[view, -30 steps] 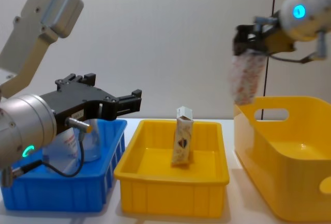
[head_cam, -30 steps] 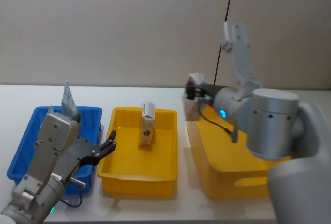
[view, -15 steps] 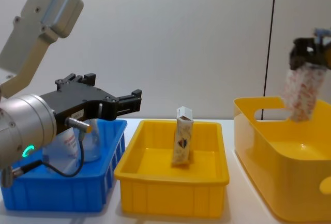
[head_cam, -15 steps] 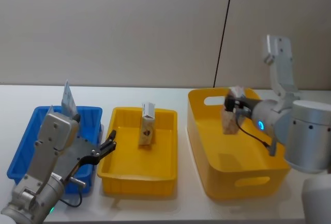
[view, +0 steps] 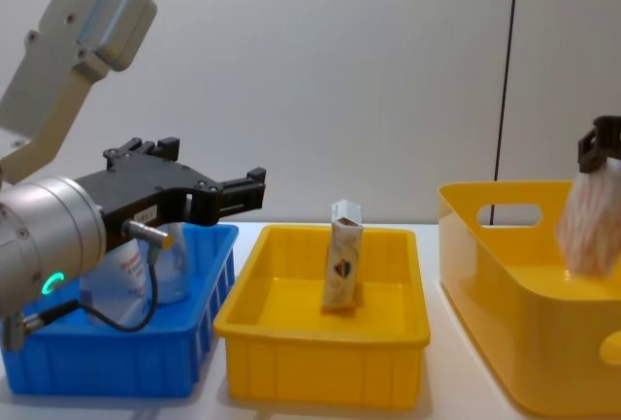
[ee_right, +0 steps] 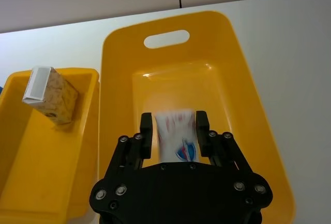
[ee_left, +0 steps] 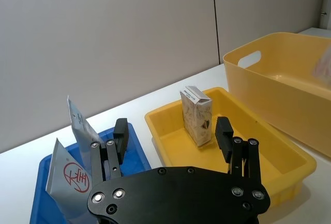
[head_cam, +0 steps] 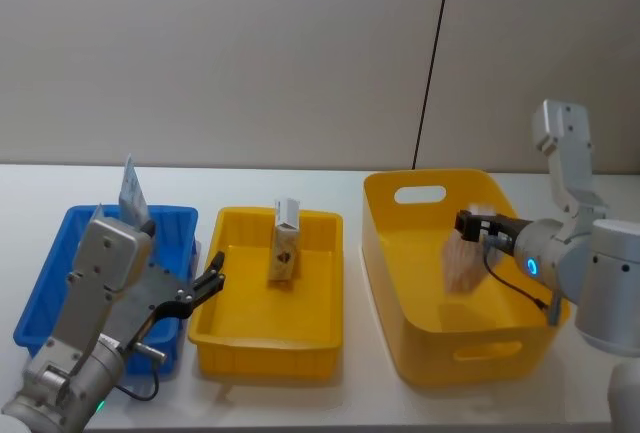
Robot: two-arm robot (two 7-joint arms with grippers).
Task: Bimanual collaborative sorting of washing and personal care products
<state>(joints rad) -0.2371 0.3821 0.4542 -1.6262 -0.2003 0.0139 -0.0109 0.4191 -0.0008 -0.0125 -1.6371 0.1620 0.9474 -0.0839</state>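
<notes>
At the far left, the blue bin (head_cam: pixel 50 283) holds the squeeze tubes (ee_left: pixel 70 175). They lean with their crimped ends high, which I judge makes them easy to take from above. My left gripper (ee_left: pixel 172 133) hovers over the bin's right half and points right toward the tray. Its fingers are spread wide with nothing between them, and I read that as parked clear of my other arm.

Just right of the bin sits the shallow yellow tray (head_cam: pixel 265 341), with one small carton (head_cam: pixel 284 251) standing upright toward its far end. Close beside the tray on the right is the deep yellow tub (head_cam: pixel 480 348).

My right gripper (ee_right: pixel 174 120) hangs above the tub's middle. The white pack with red print (head_cam: pixel 462 263) is directly under it, within the tub's walls and blurred. I am letting go of it, and it is loose. Only the tub's high walls are close. I judge that a low sideways exit would catch the rim, so going up is the safe way out.
</notes>
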